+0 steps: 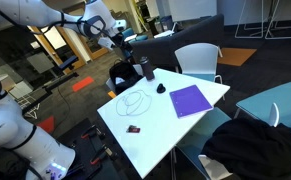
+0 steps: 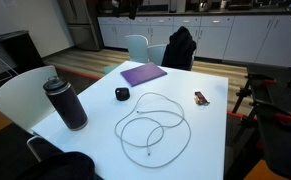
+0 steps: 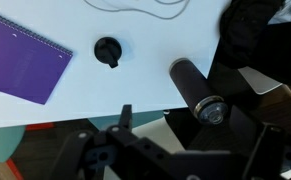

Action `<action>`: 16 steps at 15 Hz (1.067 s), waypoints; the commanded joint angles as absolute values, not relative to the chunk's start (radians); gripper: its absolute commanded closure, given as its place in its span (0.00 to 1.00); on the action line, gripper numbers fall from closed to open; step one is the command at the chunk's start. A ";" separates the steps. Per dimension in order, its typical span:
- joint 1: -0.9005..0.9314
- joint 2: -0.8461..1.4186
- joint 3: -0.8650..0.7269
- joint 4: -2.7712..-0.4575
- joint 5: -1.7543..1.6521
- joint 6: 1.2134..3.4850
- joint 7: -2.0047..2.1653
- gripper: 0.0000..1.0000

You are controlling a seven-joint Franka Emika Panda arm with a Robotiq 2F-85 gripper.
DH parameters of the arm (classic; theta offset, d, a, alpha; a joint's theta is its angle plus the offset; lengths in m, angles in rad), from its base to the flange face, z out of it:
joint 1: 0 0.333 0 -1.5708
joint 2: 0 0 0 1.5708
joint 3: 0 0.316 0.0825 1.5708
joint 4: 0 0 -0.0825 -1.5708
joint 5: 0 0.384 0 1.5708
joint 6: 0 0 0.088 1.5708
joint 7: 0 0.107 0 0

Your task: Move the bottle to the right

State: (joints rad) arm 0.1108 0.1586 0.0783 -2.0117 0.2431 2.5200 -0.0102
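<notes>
- Hanging in the air above the corner of the white table [image 1: 170, 125], the gripper [image 1: 118, 40] has nothing between its jaws and touches nothing.
- The jaws stand fully open; the wrist view shows one finger [image 3: 125, 118] clearly, and the other one only dimly against the dark background.
- The bottle [image 1: 146, 68] stands upright near the table's corner, so its long axis is vertical. In the wrist view the bottle [image 3: 195, 90] looks foreshortened, with its cap end nearer to the camera.
- From the jaws the bottle lies below, and in the wrist view it is to the right of the clearly visible finger. It is apart from the jaws, not between them.
- In an exterior view the bottle [image 2: 65, 103] is free on every side. The small dark lump [image 2: 122, 94] and the white cable [image 2: 153, 125] lie further from the jaws than the bottle does.
- I judge that the coming move asks for a sideways shift and a descent, so that the jaws come on both sides of the body, across the vertical axis.
</notes>
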 commanded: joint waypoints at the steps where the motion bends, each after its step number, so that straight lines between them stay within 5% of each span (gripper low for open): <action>1: 0.099 0.159 0.090 -2.007 0.237 2.517 -0.005 0.00; 7: 0.107 0.296 0.131 -1.913 0.377 2.578 0.001 0.00; 16: 0.259 0.694 0.102 -1.566 0.120 2.807 0.123 0.00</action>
